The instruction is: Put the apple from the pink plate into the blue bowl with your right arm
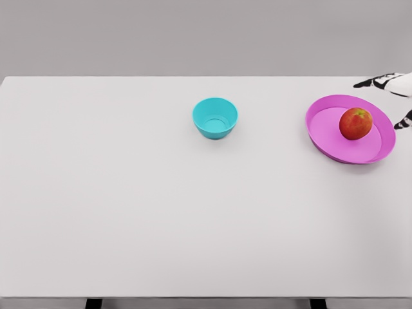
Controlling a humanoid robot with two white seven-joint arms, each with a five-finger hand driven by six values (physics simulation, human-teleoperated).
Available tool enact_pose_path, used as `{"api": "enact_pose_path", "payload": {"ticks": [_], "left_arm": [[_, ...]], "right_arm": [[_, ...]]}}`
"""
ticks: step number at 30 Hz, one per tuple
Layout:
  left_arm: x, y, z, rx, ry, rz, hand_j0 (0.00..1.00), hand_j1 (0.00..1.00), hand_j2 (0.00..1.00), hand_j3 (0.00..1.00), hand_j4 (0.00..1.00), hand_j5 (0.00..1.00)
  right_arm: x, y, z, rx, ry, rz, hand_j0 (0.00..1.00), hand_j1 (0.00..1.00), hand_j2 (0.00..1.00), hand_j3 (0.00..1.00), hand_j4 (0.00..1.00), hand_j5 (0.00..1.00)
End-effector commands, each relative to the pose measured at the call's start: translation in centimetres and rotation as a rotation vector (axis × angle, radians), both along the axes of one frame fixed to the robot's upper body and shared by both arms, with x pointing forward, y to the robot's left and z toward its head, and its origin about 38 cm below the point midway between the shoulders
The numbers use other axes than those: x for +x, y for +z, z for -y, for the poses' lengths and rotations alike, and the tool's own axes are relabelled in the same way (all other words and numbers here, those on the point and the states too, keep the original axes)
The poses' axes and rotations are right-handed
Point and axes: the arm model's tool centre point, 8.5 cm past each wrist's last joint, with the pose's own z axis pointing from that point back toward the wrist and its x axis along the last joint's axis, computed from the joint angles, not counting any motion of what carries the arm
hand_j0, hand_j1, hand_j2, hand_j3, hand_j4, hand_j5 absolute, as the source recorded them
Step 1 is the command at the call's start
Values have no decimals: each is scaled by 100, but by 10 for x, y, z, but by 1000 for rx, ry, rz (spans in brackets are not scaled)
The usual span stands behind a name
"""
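A red apple (356, 123) lies on the pink plate (322, 126) at the right side of the white table. The blue bowl (215, 118) stands upright and empty near the table's middle, well to the left of the plate. My right hand (393, 100) comes in at the right edge, just right of the plate. Its fingers are spread and hold nothing: one fingertip (358, 84) points left above the plate's far rim and another (399, 125) shows beside the plate's right rim. It does not touch the apple. The left arm is out of view.
The white table (129, 206) fills most of the view, its far edge against a grey wall. Two dark table legs (94, 303) show below the front edge.
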Motion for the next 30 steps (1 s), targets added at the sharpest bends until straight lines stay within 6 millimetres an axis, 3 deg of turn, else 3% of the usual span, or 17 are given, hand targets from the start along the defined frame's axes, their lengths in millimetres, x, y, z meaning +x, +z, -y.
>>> {"api": "enact_pose_path", "payload": {"ticks": [1,6,10,30], "left_arm": [[0,0,0,0,1,0,100,100,100,100,100,100],[0,0,0,0,1,0,100,100,100,100,100,100],[0,0,0,-1,0,1,100,100,100,100,100,100],[0,0,0,0,1,0,100,100,100,100,100,100]], "right_arm": [[2,-31,-3,4,-10,-79,100,100,100,100,100,100],[12,-47,-2,-7,-40,-132,100,100,100,100,100,100],[23,-56,-15,-4,-33,-150,100,100,100,100,100,100],[37,-69,-18,-26,-70,-192,100,100,100,100,100,100]]}}
